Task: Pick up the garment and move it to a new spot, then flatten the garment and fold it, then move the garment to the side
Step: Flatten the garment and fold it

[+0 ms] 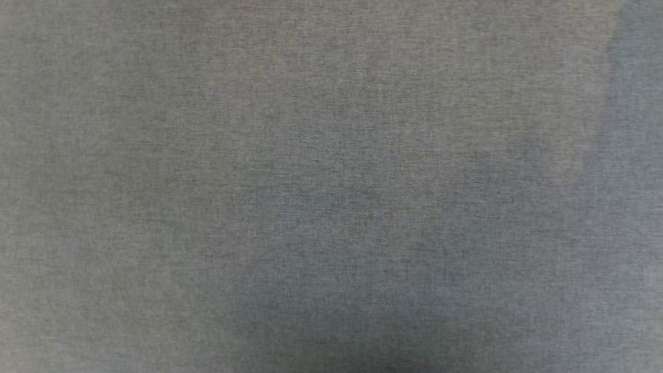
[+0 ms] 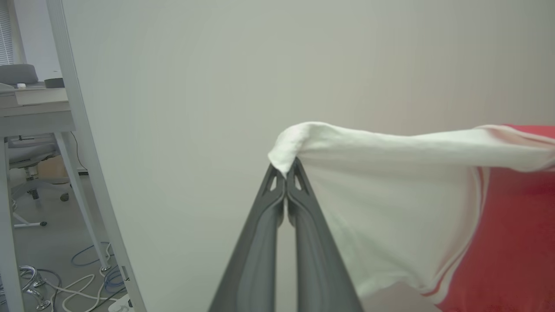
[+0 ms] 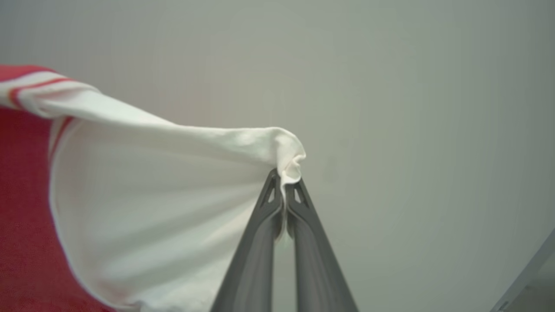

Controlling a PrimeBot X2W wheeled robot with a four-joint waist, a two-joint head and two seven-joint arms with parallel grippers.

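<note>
Two sleeves of the garment (image 2: 390, 208) are clamped by left gripper (image 2: 286, 170) and right gripper (image 3: 284, 177).

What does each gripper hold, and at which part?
The garment: the left gripper pinches one white sleeve, the right gripper the other.

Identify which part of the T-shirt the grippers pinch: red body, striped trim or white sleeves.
The white sleeves: left gripper pinches one, right gripper the other; red body and striped trim lie beyond.
</note>
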